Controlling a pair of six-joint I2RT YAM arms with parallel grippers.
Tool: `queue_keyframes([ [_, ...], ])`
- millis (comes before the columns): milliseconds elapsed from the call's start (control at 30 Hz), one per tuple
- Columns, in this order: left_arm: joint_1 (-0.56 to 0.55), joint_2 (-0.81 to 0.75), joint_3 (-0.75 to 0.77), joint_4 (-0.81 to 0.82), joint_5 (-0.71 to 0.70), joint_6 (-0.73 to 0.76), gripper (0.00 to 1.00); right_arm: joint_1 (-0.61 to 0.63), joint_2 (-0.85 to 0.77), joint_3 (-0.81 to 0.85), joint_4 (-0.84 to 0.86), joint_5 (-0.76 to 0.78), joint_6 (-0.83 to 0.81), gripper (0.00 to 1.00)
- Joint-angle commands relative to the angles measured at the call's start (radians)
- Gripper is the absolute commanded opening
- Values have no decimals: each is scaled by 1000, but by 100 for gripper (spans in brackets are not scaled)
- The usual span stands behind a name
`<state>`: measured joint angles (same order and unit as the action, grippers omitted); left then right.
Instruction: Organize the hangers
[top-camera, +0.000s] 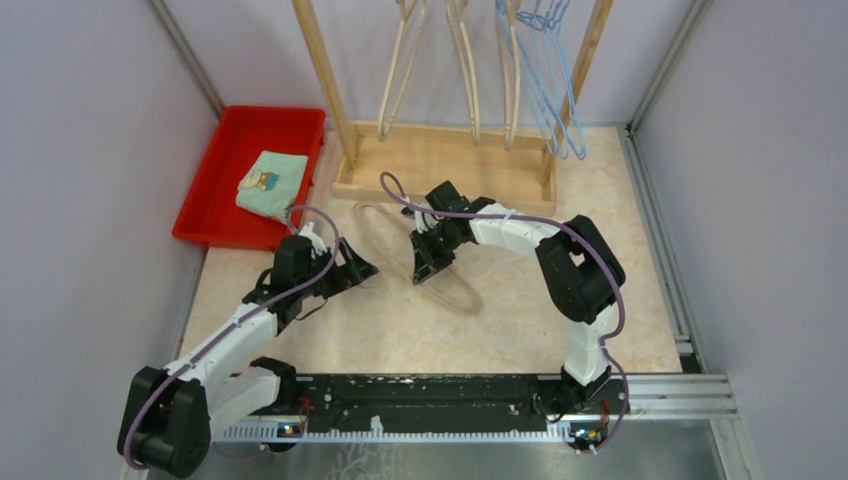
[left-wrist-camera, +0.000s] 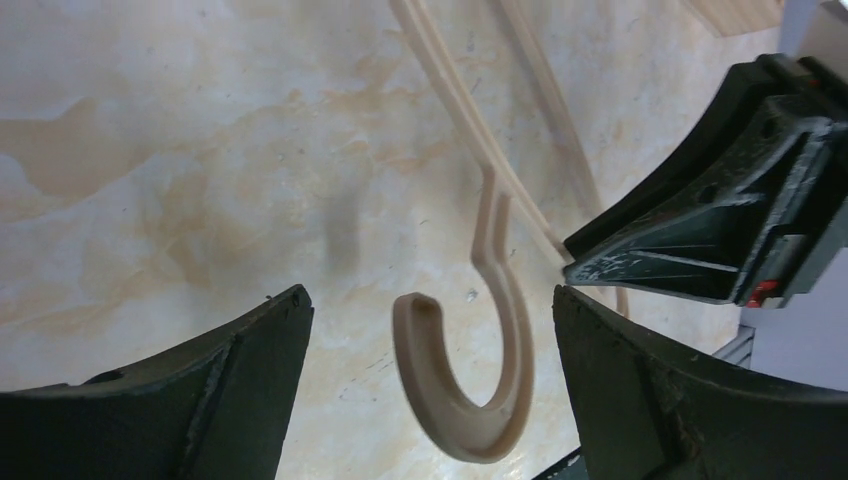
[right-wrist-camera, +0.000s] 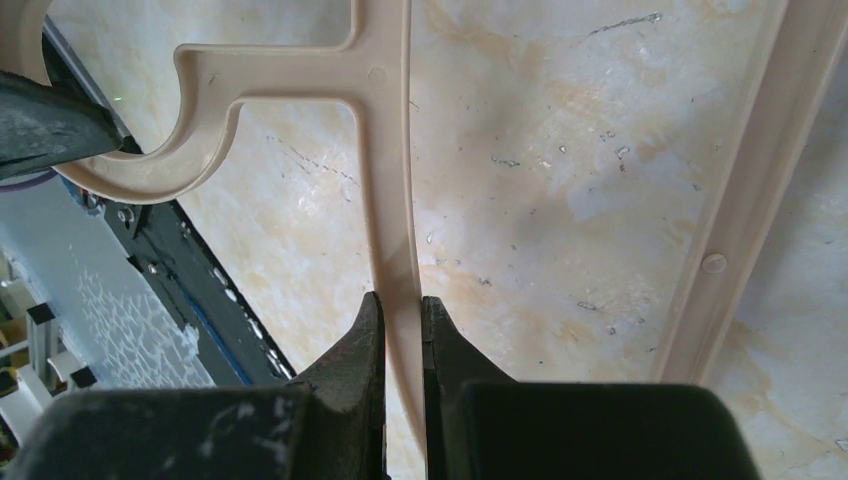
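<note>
**Meanwhile: beige hanger pinched by one gripper, its hook between the other's open fingers**

Nowhere can any writing be read. The only printed mark is a small coloured picture on the folded pale-green cloth (top-camera: 272, 182), which lies in the red tray (top-camera: 215, 190) at the upper left of the overhead frame; it is too small to make out.

At the centre of that frame, the right gripper (top-camera: 425, 262) is clamped on a beige hanger (top-camera: 465, 295). In the right wrist view its two fingers (right-wrist-camera: 365, 340) press the hanger's flat bar (right-wrist-camera: 390, 150) from both sides, just below where the hook's stem branches off toward the upper left. The hanger's other bar runs down the right edge of that frame.

The left gripper (top-camera: 360, 268) sits just left of the right one, with its jaws spread wide. In the left wrist view the hanger's hook (left-wrist-camera: 500, 300) hangs between the two dark fingers (left-wrist-camera: 250, 350), touching neither and nearer the one at lower right. The right gripper (left-wrist-camera: 700, 230) fills the right edge of that view, above the marbled table (left-wrist-camera: 150, 150).

Along the top of the overhead frame stands the wooden rack (top-camera: 440, 165). More beige hangers (top-camera: 465, 70) hang from it at the left and middle, and light-blue wire hangers (top-camera: 555, 80) at its right end.
</note>
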<state>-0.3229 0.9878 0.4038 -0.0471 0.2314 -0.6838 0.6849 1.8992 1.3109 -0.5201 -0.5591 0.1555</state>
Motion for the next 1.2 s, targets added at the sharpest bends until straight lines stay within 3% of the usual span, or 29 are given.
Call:
queue_keyframes([
  [0, -1, 11, 22, 138, 55, -49, 88, -7, -56, 32, 44, -3, 35, 0],
  [67, -2, 35, 45, 165, 78, -52, 66, -7, -60, 30, 48, 0, 39, 0],
  [200, -7, 98, 73, 221, 132, -65, 9, -5, -57, 29, 54, 1, 45, 0],
  [233, -10, 110, 76, 228, 138, -67, 1, -7, -57, 30, 54, 2, 46, 0],
  [433, -15, 89, 59, 249, 110, -79, 0, -7, -87, 24, 37, 79, 52, 0],
  [467, -15, 81, 63, 240, 96, -80, 0, -6, -99, 25, 23, 108, 62, 8],
  [533, -15, 78, 84, 208, 77, -77, 0, -4, -130, 26, -2, 169, 74, 33],
  [767, -15, 122, 177, 162, 76, -104, 0, 12, -298, -45, -1, 259, 105, 59],
  [967, -16, 183, 262, 142, 111, -90, 0, 86, -329, -164, 54, 300, 117, 62],
  [1167, -16, 225, 317, 125, 138, -76, 0, 207, -269, -194, 62, 518, 76, 64],
])
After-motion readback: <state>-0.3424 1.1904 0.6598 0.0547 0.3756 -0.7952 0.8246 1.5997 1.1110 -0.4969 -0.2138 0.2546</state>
